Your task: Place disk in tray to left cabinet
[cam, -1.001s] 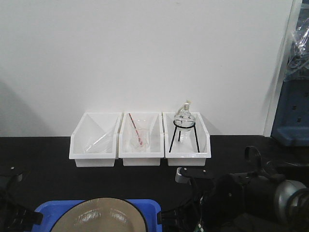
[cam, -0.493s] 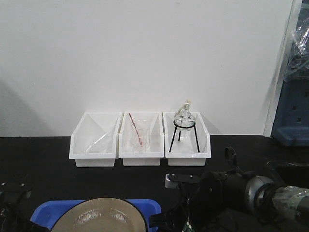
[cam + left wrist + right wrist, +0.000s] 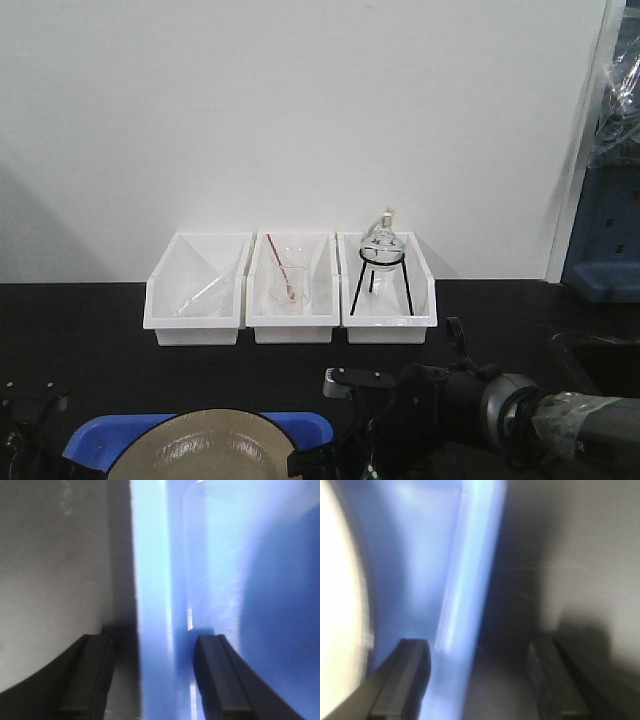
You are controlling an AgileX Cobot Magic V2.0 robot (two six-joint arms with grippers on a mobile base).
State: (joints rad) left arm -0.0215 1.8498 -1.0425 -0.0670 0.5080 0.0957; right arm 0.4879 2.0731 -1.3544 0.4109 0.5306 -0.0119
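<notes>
I've got the left gripper [image 3: 152, 647] spread wide, a finger either side of the tray [image 3: 150, 570] at its left rim, touching neither face. The right gripper [image 3: 477, 652] straddles the tray's right rim the same way, and the right arm [image 3: 480, 410] lies low beside the tray.

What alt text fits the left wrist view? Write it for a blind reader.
The left gripper, open, straddles the rim of the blue tray, one black finger on each side. The table lies left of the rim, tray floor right; the picture is blurred.
</notes>
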